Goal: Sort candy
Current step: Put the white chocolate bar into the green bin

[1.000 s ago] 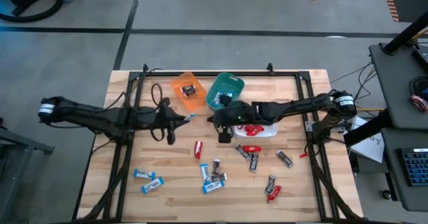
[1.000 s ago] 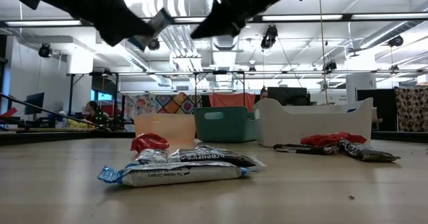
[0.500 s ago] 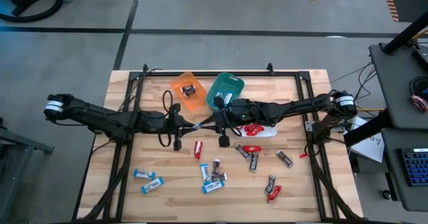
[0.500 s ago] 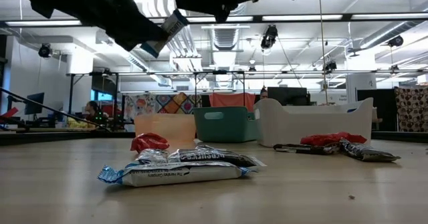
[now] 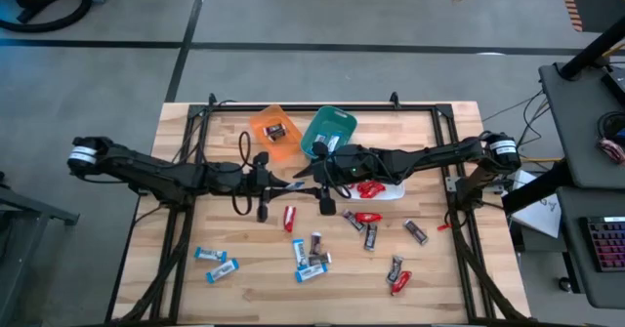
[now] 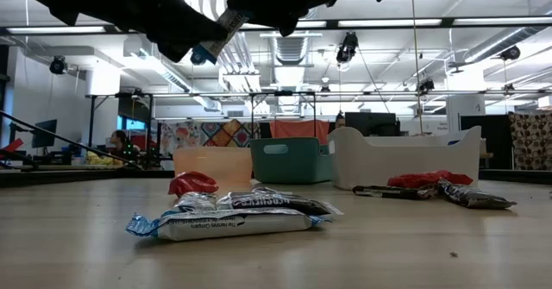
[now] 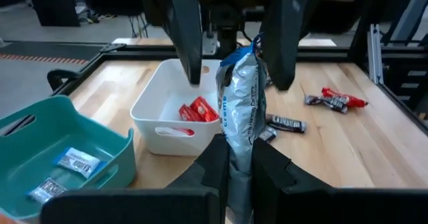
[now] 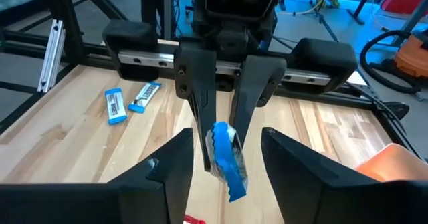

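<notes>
my left gripper [image 7: 241, 158] has its fingers clenched on a blue-and-white candy bar [image 7: 241, 93] above the desk [image 5: 244, 278]; my right gripper [image 8: 224, 167] faces it, fingers spread around its tip.

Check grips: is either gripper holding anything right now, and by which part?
The left gripper pinches a blue-and-white candy bar by one end. The right gripper stands open around its free end, not gripping.

3 bins [image 5: 276, 132], ~20 candies [image 5: 290, 218]
</notes>
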`<state>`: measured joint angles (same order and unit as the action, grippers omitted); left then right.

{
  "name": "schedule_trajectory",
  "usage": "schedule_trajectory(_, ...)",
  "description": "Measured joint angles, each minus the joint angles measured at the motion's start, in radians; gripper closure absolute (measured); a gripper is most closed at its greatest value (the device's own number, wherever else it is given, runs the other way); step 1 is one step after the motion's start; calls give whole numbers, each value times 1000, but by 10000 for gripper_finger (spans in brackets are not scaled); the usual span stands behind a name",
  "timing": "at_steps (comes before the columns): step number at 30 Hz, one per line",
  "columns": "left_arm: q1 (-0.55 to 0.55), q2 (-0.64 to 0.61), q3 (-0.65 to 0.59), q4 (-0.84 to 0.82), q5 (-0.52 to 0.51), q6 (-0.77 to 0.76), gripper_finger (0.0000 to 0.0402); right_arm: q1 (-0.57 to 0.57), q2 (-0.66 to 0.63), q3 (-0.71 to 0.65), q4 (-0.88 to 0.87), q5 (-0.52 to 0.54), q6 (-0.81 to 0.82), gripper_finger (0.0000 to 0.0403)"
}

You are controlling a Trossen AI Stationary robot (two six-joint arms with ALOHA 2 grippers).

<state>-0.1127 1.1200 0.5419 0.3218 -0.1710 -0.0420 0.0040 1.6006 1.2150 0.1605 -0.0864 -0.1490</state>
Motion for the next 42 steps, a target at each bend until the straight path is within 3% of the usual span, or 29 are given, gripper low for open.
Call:
schedule_trajectory(5,0,27,0,41,0,1,383,0,5,-1,-3,0,-5,276)
schedule_trajectory(12,0,65,0,55,-1,-3,383,0,5,-1,-41,0,-22,378)
schedule_trajectory(18,0,67,0,57,-1,-29,373,-3,4,6,-75,0,-20,380)
schedule_trajectory(26,4,61,0,27,-5,-46,307,-47,-5,74,-286,11,-18,382)
schedule_trajectory(38,3,48,1,-144,-5,-86,286,-226,-7,151,-610,323,25,383)
schedule_trajectory(42,5,30,1,-211,-8,-103,286,-325,6,138,-622,327,82,383)
